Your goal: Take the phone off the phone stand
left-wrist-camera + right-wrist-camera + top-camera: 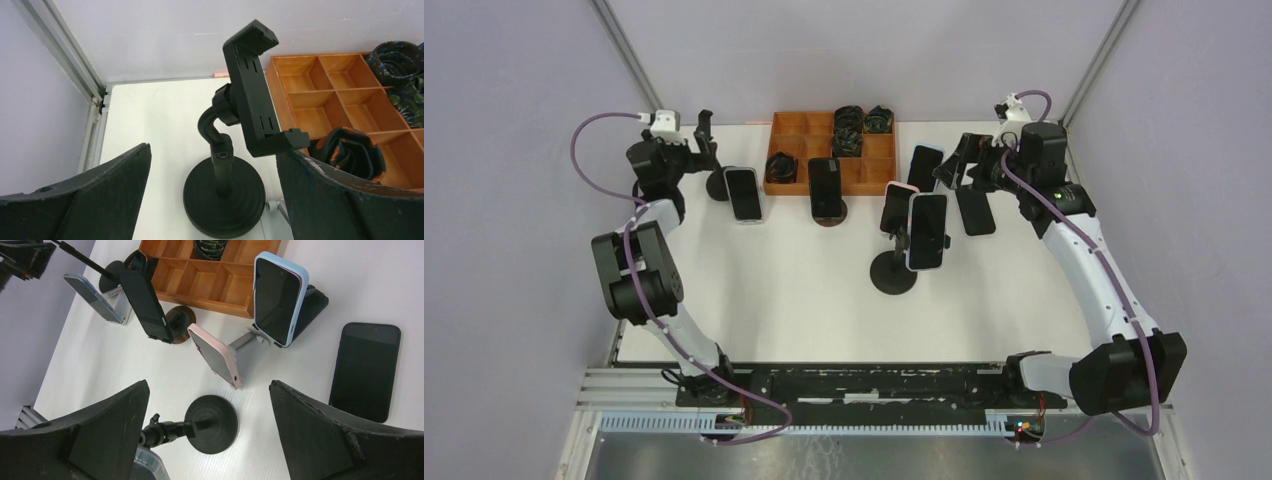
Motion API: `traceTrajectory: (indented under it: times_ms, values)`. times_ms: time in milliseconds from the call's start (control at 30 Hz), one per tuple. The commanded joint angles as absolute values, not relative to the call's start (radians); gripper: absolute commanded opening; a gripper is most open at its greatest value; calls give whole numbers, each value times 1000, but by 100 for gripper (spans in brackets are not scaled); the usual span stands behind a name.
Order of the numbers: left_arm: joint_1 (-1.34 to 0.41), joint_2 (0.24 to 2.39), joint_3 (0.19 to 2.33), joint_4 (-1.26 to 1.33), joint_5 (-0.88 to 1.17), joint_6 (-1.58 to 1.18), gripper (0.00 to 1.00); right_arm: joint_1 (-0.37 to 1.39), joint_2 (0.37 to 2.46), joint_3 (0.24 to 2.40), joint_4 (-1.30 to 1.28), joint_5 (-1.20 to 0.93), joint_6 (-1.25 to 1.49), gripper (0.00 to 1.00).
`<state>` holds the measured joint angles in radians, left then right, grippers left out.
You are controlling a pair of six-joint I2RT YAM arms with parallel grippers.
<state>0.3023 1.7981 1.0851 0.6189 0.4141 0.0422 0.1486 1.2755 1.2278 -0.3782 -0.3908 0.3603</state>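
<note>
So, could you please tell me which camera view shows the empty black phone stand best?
Left wrist: the empty stand fills the frame, clamp to base. Top external shows mainly its base, far left; right wrist gives only a distant corner glimpse.

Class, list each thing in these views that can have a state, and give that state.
Black clamp phone stand: upright, empty.
Black phone on the bare table: lying flat, off any stand.
Blue-cased phone: propped on a stand, screen dark.
Pink-cased phone: held tilted on a grey stand.
Black phone beside the wooden tray: mounted on a stand.
Left gripper: open, empty.
Right gripper: open, empty.
</note>
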Motion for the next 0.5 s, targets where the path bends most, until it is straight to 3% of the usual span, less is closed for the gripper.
traceTrajectory:
  times_ms: [0,233,467]
  values:
    - [361,1697,1188,361,520,21,100,153,1210,1302,-462,-363,330,98]
    - [402,1591,1322,-133,641,94,100,151,1091,1271,-573,-358,307,98]
    - [419,1524,1441,-638,803,279,100,151,953,1117,-554,-511,302,98]
